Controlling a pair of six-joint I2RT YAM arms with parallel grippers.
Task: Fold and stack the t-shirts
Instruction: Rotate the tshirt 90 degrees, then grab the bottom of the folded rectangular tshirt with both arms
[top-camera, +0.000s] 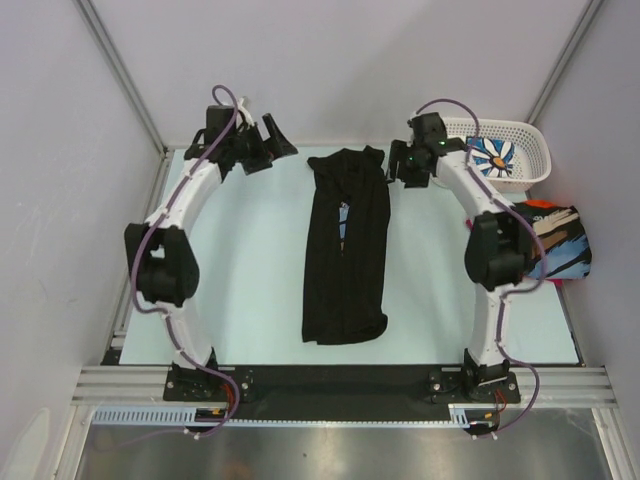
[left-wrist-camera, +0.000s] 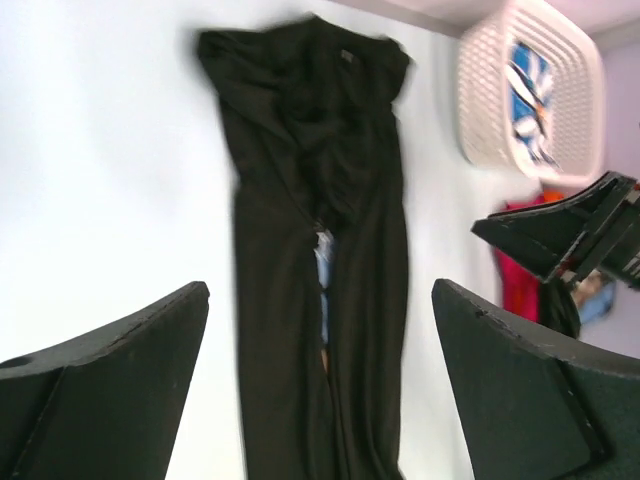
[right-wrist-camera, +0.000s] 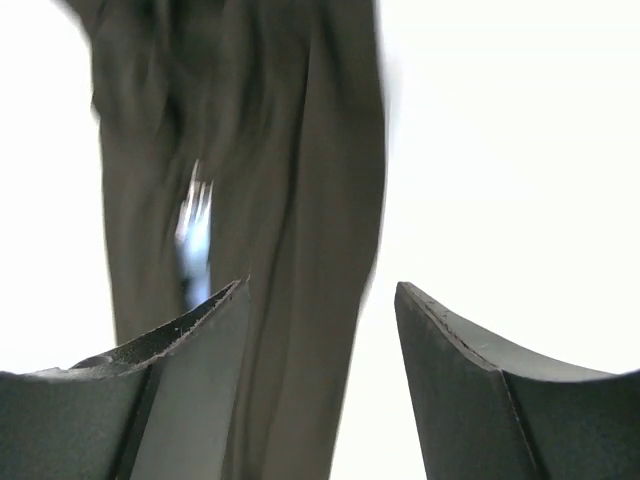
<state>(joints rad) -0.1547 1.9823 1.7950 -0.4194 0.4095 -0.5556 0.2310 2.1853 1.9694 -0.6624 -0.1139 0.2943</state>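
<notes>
The left arm (top-camera: 165, 265) and right arm (top-camera: 495, 250) rise from the near rail and arch to the far end of the table (top-camera: 250, 300). The black t-shirt (top-camera: 345, 250) lies mid-table as a long narrow strip, its long axis running near to far, collar end far. At the right edge a folded black printed t-shirt (top-camera: 562, 240) sits over a red one (left-wrist-camera: 512, 290). The basket (top-camera: 530, 135) in the far right corner holds the daisy t-shirt (top-camera: 495, 157). My left gripper (top-camera: 268, 148) hangs spread wide and empty, left of the strip's far end with bare table between. My right gripper (top-camera: 400, 165), parted and empty, sits just beside the far right corner, so it is nearer. I judge the next fold carries the far end towards me
</notes>
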